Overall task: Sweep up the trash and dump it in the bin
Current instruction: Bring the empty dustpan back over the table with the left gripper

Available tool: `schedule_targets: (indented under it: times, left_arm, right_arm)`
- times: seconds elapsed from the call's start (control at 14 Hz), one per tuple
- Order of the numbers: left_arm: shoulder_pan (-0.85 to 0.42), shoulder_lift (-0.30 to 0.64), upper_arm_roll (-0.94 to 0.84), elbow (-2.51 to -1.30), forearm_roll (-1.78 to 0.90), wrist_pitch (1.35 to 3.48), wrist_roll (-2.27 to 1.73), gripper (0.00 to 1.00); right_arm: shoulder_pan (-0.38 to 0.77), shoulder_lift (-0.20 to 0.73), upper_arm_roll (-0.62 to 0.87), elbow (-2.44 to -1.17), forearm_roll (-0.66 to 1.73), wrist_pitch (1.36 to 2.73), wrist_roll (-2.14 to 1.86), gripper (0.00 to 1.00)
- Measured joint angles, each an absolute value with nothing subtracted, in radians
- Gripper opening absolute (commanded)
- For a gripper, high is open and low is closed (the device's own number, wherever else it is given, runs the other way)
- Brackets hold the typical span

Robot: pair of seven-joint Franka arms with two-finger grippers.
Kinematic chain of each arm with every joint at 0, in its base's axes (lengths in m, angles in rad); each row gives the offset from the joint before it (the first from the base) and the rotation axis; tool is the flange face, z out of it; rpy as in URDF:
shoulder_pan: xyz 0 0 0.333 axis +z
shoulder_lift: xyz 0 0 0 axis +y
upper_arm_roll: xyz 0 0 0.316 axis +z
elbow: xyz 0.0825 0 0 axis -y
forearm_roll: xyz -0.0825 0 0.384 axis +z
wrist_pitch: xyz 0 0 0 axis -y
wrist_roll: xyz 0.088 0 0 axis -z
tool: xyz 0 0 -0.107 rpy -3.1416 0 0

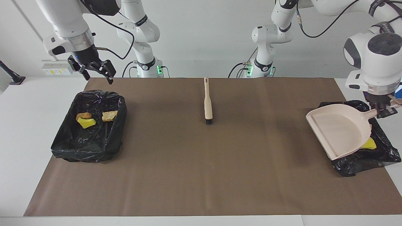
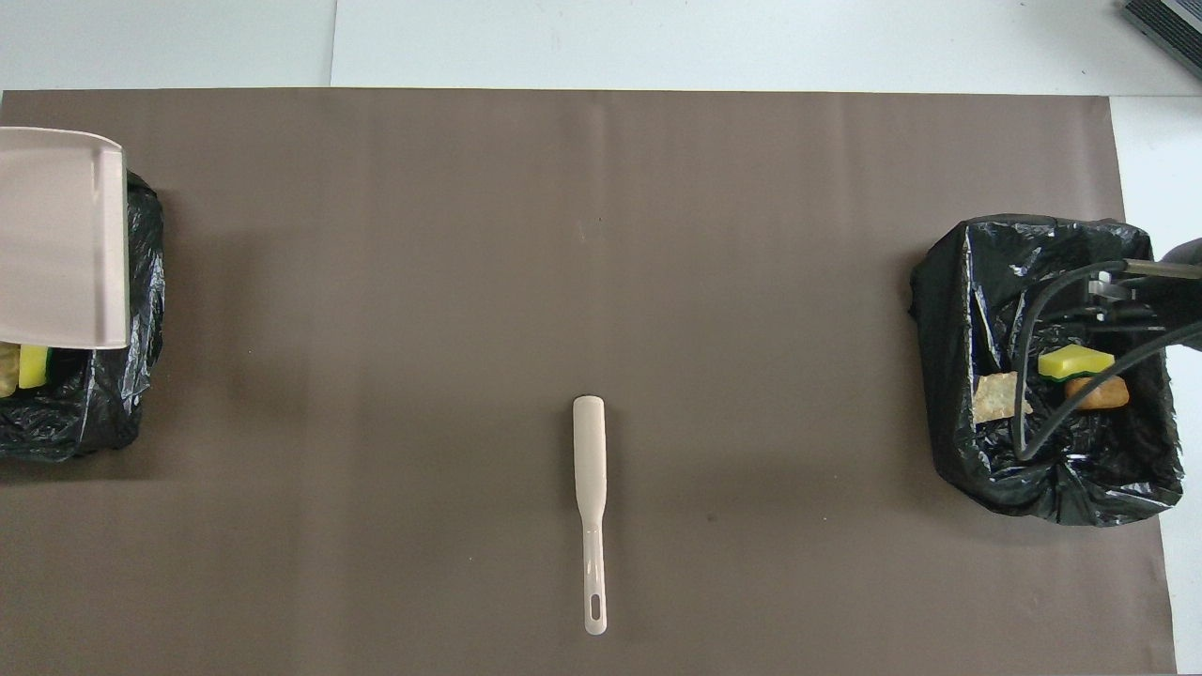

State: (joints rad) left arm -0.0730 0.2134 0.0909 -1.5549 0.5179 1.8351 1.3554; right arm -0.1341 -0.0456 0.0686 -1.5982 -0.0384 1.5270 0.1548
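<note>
My left gripper (image 1: 383, 111) is shut on the handle of the beige dustpan (image 1: 340, 129) (image 2: 61, 235). The pan is empty and hangs tilted over the black-lined bin (image 1: 361, 158) (image 2: 94, 413) at the left arm's end. That bin's trash is mostly covered: a yellow scrap (image 1: 369, 144) peeks out, and another yellow one (image 2: 34, 364) lies beside a tan one (image 2: 7, 368). My right gripper (image 1: 98, 79) is open and empty, raised over the second bin (image 1: 88, 138) (image 2: 1052, 469). This bin holds a yellow scrap (image 1: 86, 122) (image 2: 1075, 360) and two tan-orange ones (image 1: 109, 115) (image 1: 83, 115).
A beige brush (image 1: 208, 100) (image 2: 590, 507) lies on the brown mat (image 1: 201, 163) midway between the bins, its handle toward the robots and its dark bristles away from them. The right arm's cable (image 2: 1028, 376) hangs over its bin.
</note>
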Motion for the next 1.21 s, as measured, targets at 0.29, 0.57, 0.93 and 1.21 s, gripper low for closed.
schedule_targets:
  times: [0.29,0.57,0.93,1.21]
  left_arm:
    - [-0.202,0.231,0.090,-1.593,0.423,1.766,1.011,0.00]
    - [-0.355,0.271,0.089,-1.601,0.274,1.750,0.623,0.00]
    - [-0.507,0.332,0.089,-1.588,0.110,1.750,0.176,0.00]
    - [-0.596,0.451,0.089,-1.457,0.003,1.749,-0.160,0.00]
  right_arm:
    - [-0.128,-0.048,-0.004,-1.598,-0.036,1.511,0.025,1.00]
    - [0.002,-0.052,-0.190,-1.598,-0.026,1.499,-0.060,1.00]
    - [0.076,-0.053,-0.236,-1.598,-0.026,1.499,-0.060,1.00]
    - [0.061,-0.053,-0.178,-1.598,-0.026,1.499,-0.059,1.00]
